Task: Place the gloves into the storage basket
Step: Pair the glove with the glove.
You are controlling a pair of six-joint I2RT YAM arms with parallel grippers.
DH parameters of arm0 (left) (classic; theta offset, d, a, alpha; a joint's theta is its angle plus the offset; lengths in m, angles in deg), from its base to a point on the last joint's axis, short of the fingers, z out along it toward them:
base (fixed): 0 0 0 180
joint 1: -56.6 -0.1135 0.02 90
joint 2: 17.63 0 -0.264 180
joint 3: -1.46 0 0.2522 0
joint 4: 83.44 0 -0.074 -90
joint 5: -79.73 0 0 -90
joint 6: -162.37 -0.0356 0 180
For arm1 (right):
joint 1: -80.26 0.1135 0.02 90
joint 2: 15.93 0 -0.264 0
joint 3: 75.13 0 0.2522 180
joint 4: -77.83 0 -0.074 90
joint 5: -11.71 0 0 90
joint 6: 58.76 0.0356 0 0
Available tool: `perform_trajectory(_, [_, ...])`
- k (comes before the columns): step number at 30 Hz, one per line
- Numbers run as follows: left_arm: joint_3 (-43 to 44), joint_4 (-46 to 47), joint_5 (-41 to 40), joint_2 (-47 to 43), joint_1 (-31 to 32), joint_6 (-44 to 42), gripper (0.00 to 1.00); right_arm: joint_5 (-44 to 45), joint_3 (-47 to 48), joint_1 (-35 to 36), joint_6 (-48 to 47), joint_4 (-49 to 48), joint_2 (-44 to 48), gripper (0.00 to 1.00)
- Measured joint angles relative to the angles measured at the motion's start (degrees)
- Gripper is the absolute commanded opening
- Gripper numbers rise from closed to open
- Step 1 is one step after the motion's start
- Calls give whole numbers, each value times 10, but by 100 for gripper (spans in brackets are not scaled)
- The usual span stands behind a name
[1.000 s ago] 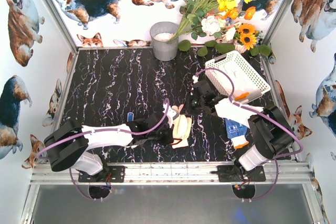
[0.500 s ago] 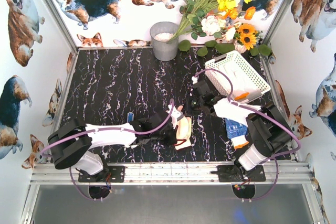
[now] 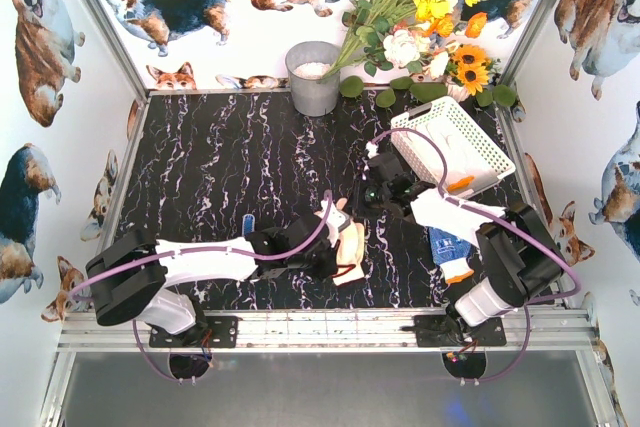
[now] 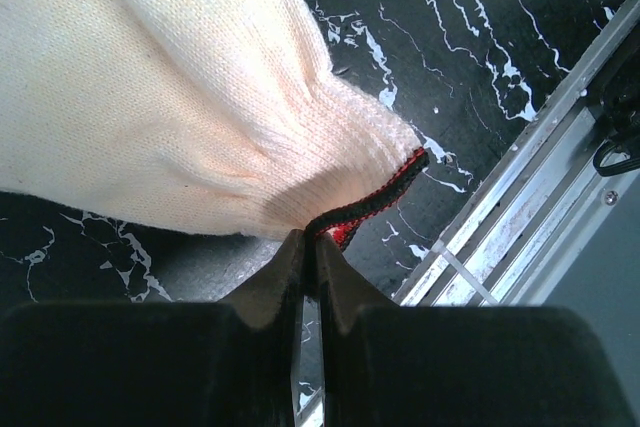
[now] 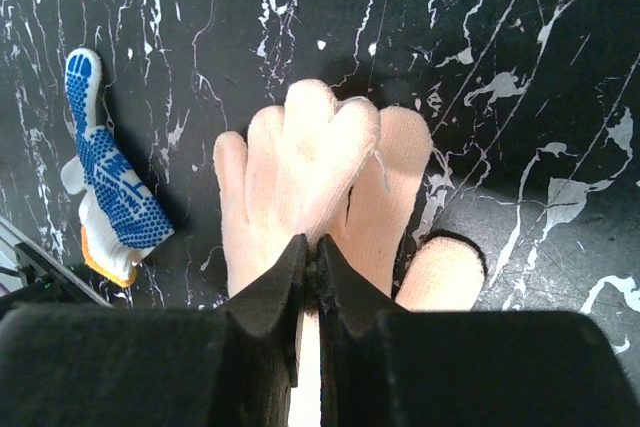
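Cuff grip looks thin: left gripper (image 4: pixel 308 239), clamped on 1 cream glove (image 4: pixel 150 87) near centre, should lift high before crossing to the far-right storage basket (image 3: pixel 486 143); right gripper (image 5: pixel 310 247) pinches the same glove's fingers.

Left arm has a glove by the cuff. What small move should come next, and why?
Probably lift the left gripper a little: it is shut on the cream glove's dark-edged cuff, the glove rests on the table, and the storage basket stands far right, so it must clear the surface first.
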State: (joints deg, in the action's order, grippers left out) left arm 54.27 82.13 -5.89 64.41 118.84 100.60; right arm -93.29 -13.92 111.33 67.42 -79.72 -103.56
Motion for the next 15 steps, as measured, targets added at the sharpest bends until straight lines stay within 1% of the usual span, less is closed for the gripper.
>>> perform_trajectory(15, [21, -19, -2, 17, 17, 0, 0, -4, -15, 0, 1, 0, 5, 0])
